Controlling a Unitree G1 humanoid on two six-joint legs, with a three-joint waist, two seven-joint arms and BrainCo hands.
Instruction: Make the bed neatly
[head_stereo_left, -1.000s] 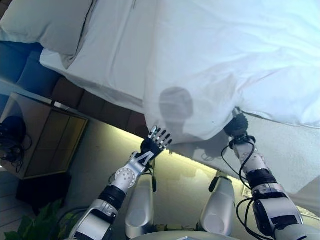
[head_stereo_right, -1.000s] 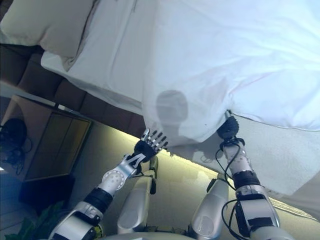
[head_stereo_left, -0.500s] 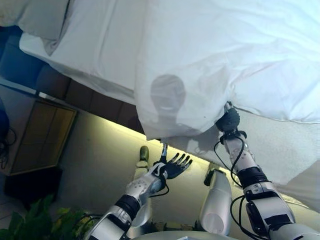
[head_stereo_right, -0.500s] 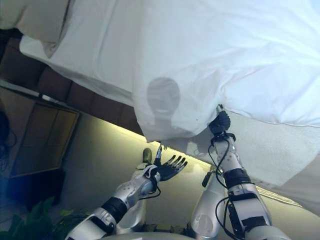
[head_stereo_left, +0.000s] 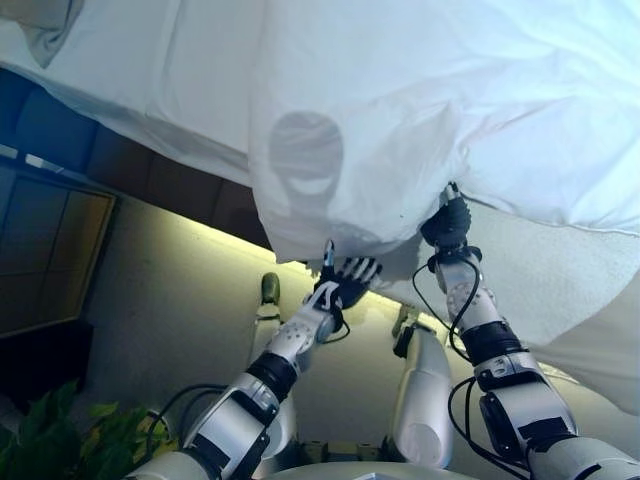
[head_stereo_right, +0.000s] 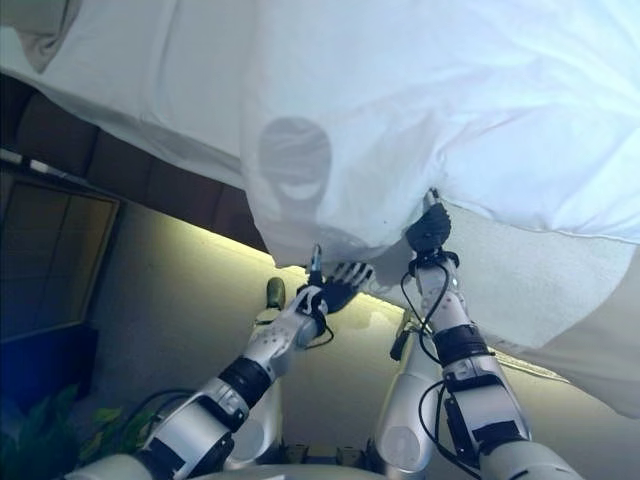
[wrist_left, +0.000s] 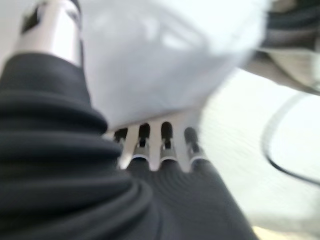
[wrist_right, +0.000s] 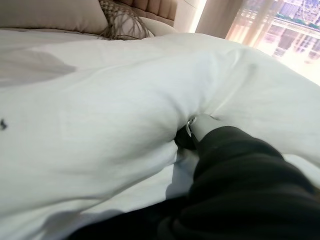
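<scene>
White duvet is spread over the upper frame, its corner hanging low at centre. Its edge is bunched around the right hand (fingers closed on the cloth). Beneath the corner, the left hand is held open.

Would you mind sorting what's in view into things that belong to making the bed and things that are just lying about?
Part of the job:
white duvet
bed sheet
pillow
right hand, closed on the duvet's edge
left hand, fingers straight under the duvet's hanging corner

Just lying about:
bedside cabinet
potted plant
</scene>
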